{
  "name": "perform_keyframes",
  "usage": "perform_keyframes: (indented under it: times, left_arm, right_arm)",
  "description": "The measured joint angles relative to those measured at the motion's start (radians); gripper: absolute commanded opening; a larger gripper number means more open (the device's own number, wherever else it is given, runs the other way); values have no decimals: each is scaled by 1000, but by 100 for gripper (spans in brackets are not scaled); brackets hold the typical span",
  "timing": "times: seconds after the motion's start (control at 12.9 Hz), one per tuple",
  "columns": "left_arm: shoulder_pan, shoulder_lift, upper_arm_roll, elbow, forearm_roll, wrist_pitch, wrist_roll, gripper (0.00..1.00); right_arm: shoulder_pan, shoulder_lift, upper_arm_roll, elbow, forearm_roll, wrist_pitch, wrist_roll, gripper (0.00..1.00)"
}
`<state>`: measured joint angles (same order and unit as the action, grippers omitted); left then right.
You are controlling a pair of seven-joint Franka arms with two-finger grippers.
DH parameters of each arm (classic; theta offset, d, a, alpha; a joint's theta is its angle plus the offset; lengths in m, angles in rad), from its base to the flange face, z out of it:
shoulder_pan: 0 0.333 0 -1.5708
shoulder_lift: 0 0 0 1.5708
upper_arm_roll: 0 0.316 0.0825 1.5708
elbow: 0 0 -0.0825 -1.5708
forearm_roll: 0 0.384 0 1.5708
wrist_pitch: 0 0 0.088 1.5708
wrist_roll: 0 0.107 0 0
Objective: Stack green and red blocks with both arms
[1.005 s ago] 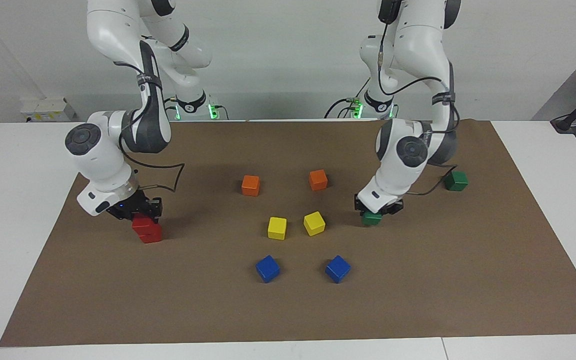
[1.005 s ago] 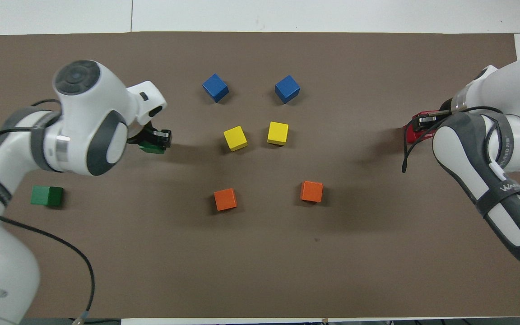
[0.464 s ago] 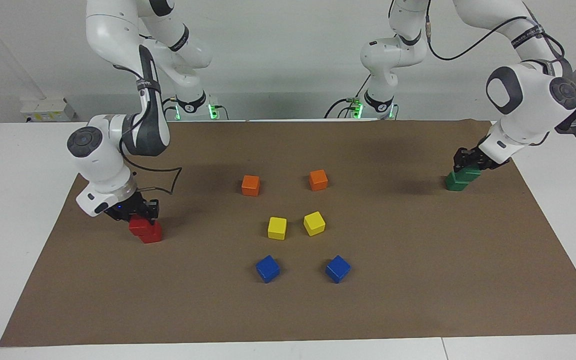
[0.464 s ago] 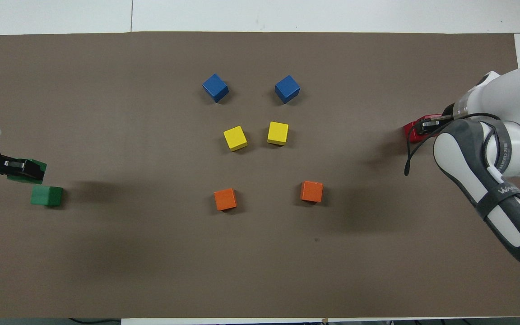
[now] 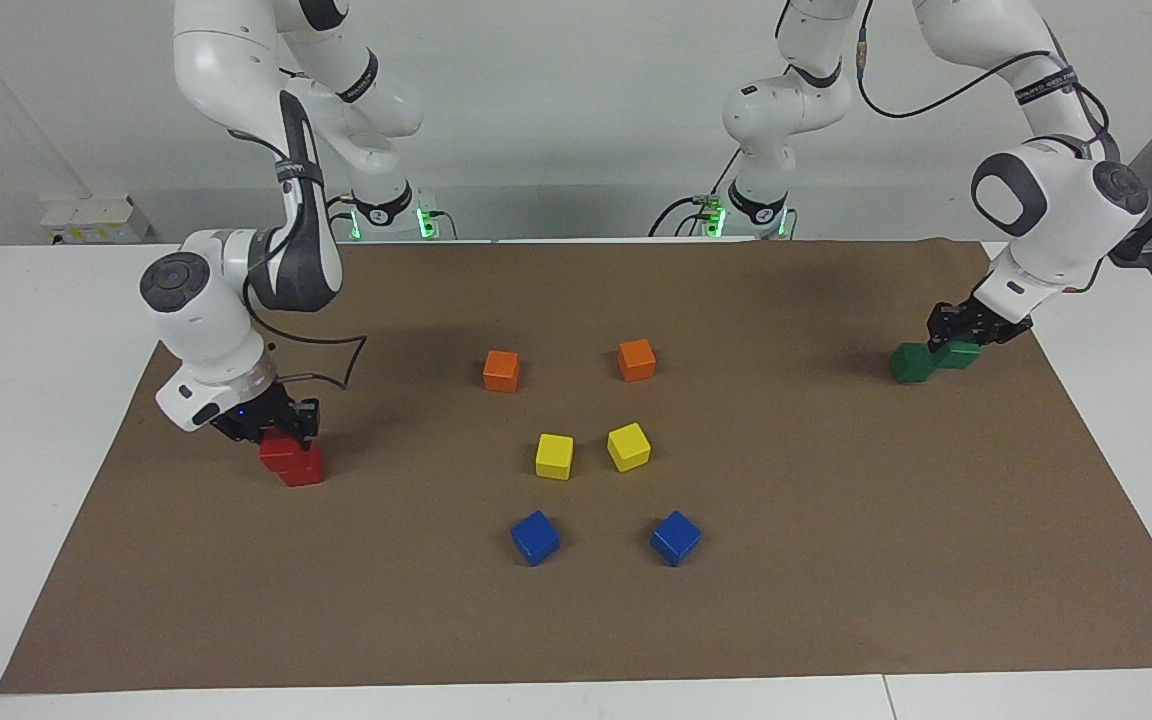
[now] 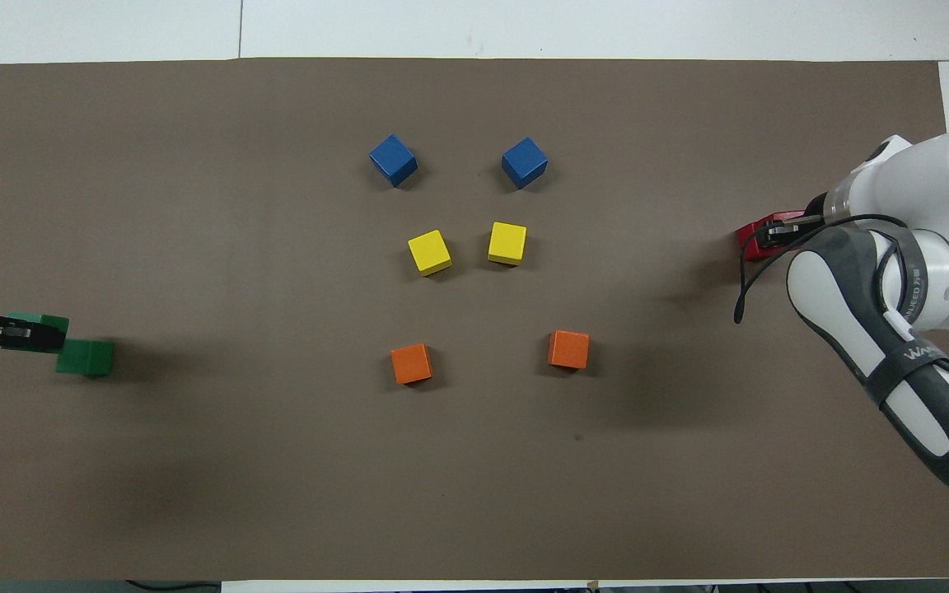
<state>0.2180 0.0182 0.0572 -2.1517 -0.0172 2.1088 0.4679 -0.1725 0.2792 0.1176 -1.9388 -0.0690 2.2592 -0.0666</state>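
Observation:
My left gripper (image 5: 956,335) is shut on a dark green block (image 5: 963,356), held low at the mat's edge toward the left arm's end. It hangs just beside the second green block (image 5: 908,364), which rests on the mat. In the overhead view the left gripper (image 6: 25,333) and its green block (image 6: 39,323) lie next to the resting green block (image 6: 86,357). My right gripper (image 5: 276,425) is shut on a red block (image 5: 279,453), which overlaps the second red block (image 5: 304,470) on the mat, offset from it. From overhead, the right gripper (image 6: 775,233) hides most of the red blocks (image 6: 750,239).
On the brown mat (image 5: 836,560), between the arms, sit two orange cubes (image 5: 501,370), two yellow cubes (image 5: 554,456) and two blue cubes (image 5: 535,537) in pairs. White table (image 5: 36,400) surrounds the mat. A black cable loops from the right arm's wrist.
The left arm swung from the mat's middle to its own end, carrying the green block to beside the second green one. The right gripper with its red block barely moved.

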Motion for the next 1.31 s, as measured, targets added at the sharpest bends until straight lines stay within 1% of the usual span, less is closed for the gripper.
perform_keyframes:
  times: [0.31,0.62,0.7,0.77,0.85,0.93,1.01,1.31]
  left_arm:
    - [0,-4,-4,-53,0,43,1,0]
    - [0,-5,-4,-76,0,65,1,0]
    - [0,-6,-4,-84,0,76,3,0]
    - [0,-7,-4,-91,0,85,6,0]
    - [0,-8,-4,-98,0,95,9,0]
    - [0,-10,-4,-102,0,99,13,14]
    - [0,-12,-4,-105,0,101,25,99]
    - [11,-17,0,-108,0,103,62,100]
  right_arm:
    - [2,-2,5,-3,0,0,0,0]
    - [4,-3,5,-5,0,0,0,0]
    - [4,-3,5,-5,0,0,0,37]
    - [4,-3,5,-5,0,1,0,65]
    - [4,-3,5,-6,0,3,0,85]
    - [4,-3,5,-7,0,6,0,100]
    - [4,-3,5,-8,0,9,0,100]
    - [3,-4,3,-6,0,15,0,100]
